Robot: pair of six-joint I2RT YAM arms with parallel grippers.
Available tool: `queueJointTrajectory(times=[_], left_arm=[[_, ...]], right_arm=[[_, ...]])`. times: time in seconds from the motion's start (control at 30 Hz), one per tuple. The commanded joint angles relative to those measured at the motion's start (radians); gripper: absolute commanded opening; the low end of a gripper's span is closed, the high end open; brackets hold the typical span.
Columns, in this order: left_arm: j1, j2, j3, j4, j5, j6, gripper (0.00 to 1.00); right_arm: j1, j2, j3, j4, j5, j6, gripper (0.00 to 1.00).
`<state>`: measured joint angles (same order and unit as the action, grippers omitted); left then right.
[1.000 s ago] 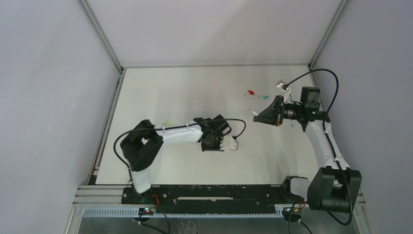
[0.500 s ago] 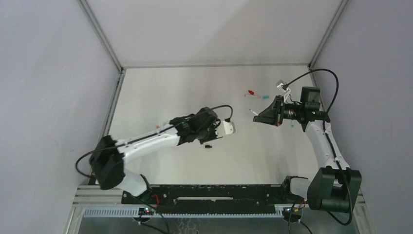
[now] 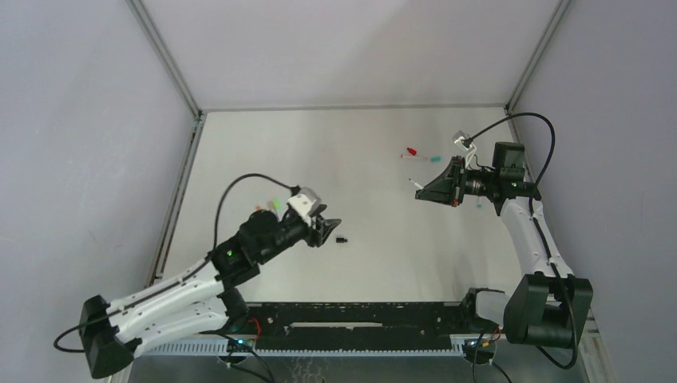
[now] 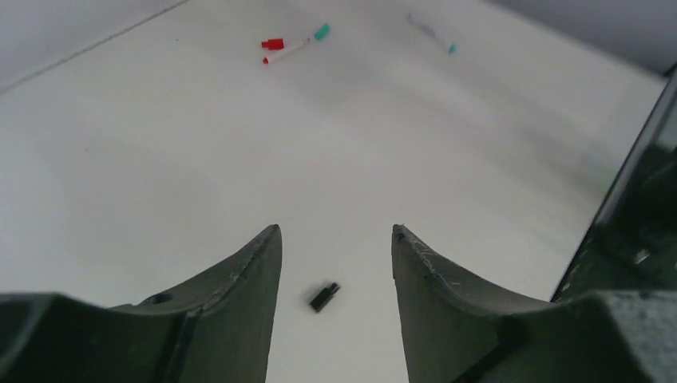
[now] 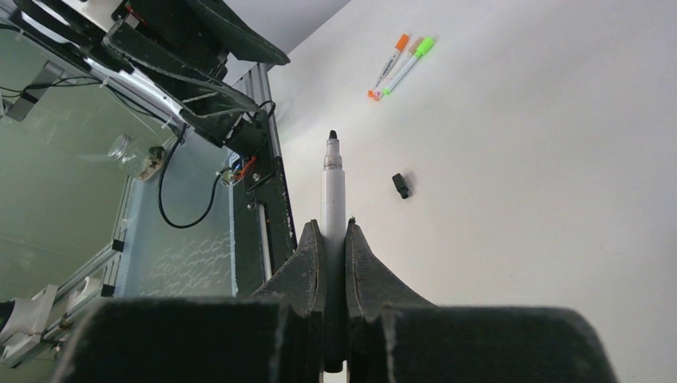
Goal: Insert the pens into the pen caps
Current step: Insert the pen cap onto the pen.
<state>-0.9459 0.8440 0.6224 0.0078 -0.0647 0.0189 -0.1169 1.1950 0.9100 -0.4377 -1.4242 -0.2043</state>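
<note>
My right gripper [image 5: 333,225] is shut on a white pen [image 5: 333,187] whose bare black tip points away from the jaws. In the top view it [image 3: 417,191] hovers at the right of the table. A black pen cap [image 3: 342,238] lies on the table in the middle. My left gripper [image 3: 329,230] is open and empty just left of it; in the left wrist view the cap [image 4: 323,297] lies below and between the open fingers [image 4: 259,263]. An orange pen [image 5: 389,66] and a green pen [image 5: 407,65] lie side by side. A red cap [image 4: 273,44], a red pen [image 4: 287,52] and a teal cap [image 4: 321,32] lie far off.
Another white pen with a teal end [image 4: 435,36] lies at the far right of the table. The grey enclosure walls [image 3: 96,120] stand close on the left, back and right. The black base rail [image 3: 343,315] runs along the near edge.
My left arm has raised and turned its gripper over the middle of the table; the black cap stays on the table. The right arm and its pen have not moved.
</note>
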Motion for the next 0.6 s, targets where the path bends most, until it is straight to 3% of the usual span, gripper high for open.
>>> queueJointTrajectory(times=[0.0,0.1,0.23,0.57], left_arm=[[0.002,-0.132,-0.184,0.341,-0.115,-0.349,0.6],[0.006,-0.193,-0.278,0.407,-0.234,-0.542,0.67],[0.017,-0.221,-0.353,0.442,-0.309,-0.758,0.69],[0.025,-0.087,-0.371,0.492,-0.316,-0.999,0.68]], right_arm=[[-0.007,-0.023,0.035,0.004,-0.022,-0.02,0.0],[-0.007,-0.023,0.034,0.003,-0.022,-0.02,0.0],[-0.007,-0.022,0.035,0.004,-0.022,-0.02,0.0],[-0.007,-0.021,0.035,0.0,-0.022,-0.021,0.0]])
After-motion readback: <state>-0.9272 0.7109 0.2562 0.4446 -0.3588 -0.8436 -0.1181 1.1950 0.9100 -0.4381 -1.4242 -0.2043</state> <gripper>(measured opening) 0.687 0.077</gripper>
